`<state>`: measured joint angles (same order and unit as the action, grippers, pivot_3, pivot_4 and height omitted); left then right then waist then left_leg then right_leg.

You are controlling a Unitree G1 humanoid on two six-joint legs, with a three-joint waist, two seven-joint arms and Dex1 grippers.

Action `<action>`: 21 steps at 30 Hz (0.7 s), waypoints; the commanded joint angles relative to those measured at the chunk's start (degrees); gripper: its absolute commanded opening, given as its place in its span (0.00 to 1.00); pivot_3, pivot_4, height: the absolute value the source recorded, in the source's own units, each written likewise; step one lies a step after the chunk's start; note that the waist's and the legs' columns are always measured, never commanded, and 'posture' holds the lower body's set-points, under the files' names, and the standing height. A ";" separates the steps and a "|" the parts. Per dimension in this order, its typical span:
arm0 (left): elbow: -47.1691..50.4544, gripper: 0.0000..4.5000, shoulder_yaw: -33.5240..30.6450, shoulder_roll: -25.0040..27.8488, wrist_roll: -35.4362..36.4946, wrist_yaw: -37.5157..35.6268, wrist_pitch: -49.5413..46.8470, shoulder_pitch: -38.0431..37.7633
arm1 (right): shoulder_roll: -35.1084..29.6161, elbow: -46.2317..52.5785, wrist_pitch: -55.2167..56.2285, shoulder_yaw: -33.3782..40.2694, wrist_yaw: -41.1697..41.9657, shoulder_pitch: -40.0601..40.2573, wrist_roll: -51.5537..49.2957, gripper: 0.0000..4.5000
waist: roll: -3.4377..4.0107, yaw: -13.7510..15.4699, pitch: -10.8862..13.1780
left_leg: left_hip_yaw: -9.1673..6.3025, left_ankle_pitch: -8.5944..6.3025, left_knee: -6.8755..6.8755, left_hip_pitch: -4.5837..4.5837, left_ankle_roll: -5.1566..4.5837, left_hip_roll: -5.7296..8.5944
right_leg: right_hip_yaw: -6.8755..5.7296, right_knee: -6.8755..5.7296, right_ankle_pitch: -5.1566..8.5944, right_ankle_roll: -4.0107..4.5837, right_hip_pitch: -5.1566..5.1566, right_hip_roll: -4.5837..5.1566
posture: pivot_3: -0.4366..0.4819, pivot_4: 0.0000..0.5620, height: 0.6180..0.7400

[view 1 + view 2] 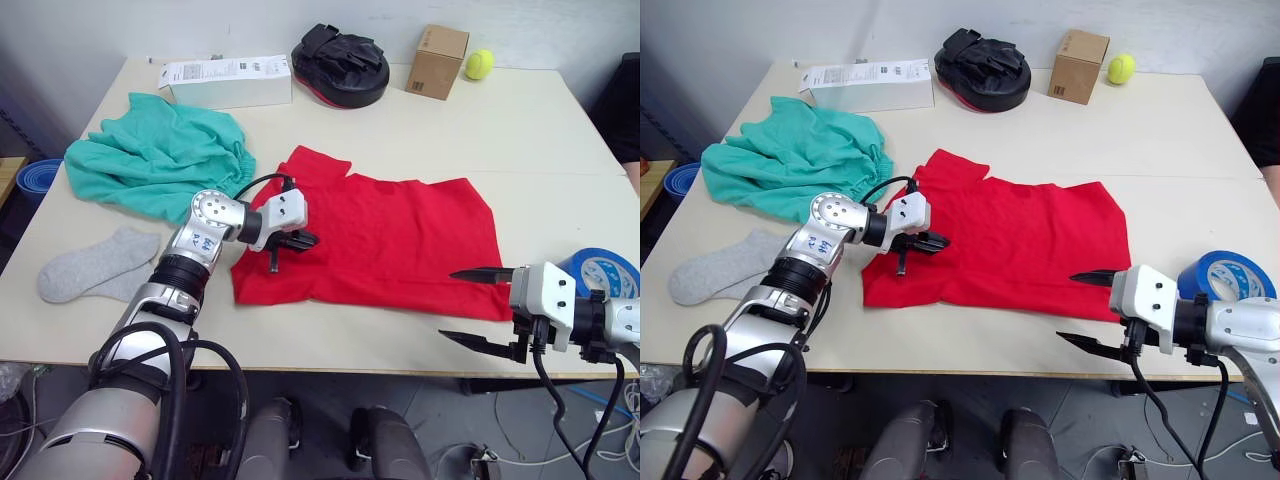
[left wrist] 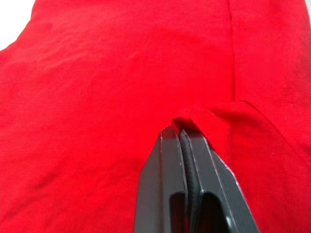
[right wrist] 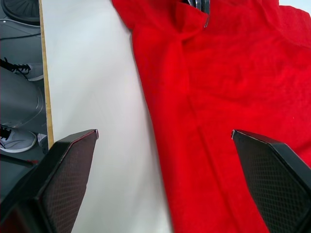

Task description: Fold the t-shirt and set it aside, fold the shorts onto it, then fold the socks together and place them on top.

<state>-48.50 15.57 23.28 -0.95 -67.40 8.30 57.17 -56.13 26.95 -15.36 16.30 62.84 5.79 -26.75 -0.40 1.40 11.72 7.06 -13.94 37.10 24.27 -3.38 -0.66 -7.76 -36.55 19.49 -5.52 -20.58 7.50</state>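
left claw (image 1: 296,241) pinching t-shirt (image 1: 400,240) | right claw (image 1: 470,305) wide, empty | 1 shorts (image 1: 155,160) | 2 socks (image 1: 95,265)

My arms are silver-grey with black joint rings and looping black cables; each white wrist block carries a tool (image 1: 296,240) of two black fingers.

t-shirt (image 1: 1025,245): spread mid-table
left pincer (image 1: 932,243): on the shirt's left part
right pincer (image 1: 1087,310): fingers spread, near table (image 1: 1160,140) front edge
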 commanded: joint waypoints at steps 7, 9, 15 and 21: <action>-1.16 0.77 -2.75 2.60 -0.59 0.44 4.02 3.46 | 0.04 0.88 1.10 1.21 0.56 0.37 0.11 1.00 | -0.02 -0.01 0.01 | 0.00 -0.01 0.00 0.00 -0.01 0.00 | 0.00 0.01 -0.01 -0.01 0.00 0.01 | 0.48 0.27 1.00; 0.82 0.92 -4.14 4.23 0.37 -0.39 3.62 3.70 | -0.10 0.00 2.25 1.05 0.96 0.57 1.15 1.00 | -0.08 -0.03 0.05 | 0.00 -0.01 0.00 0.00 -0.01 0.00 | 0.00 0.00 0.00 -0.01 -0.01 0.00 | 0.48 0.27 1.00; 6.47 0.99 -7.75 7.38 2.09 -0.30 1.72 3.82 | -0.24 -2.91 4.70 1.07 2.41 1.06 2.98 1.00 | -0.10 0.00 0.06 | 0.02 -0.02 0.00 0.00 0.00 0.00 | 0.01 0.00 -0.02 -0.03 0.00 0.01 | 0.48 0.27 1.00; 29.06 0.99 -8.52 11.11 9.62 -7.40 -10.20 -8.32 | -1.71 -9.67 11.64 0.16 3.59 0.49 9.42 1.00 | -0.07 -0.41 0.04 | 0.03 -0.02 0.01 0.00 0.00 0.01 | 0.04 0.02 -0.04 -0.07 0.03 0.00 | 0.48 0.27 1.00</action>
<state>-27.35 7.15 33.00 6.04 -72.49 1.70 52.59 -56.41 20.07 -7.25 15.78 65.97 6.01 -20.02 -0.47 1.00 11.76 7.11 -13.96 37.10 24.23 -3.37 -0.64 -7.67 -36.53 19.45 -5.59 -20.55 7.51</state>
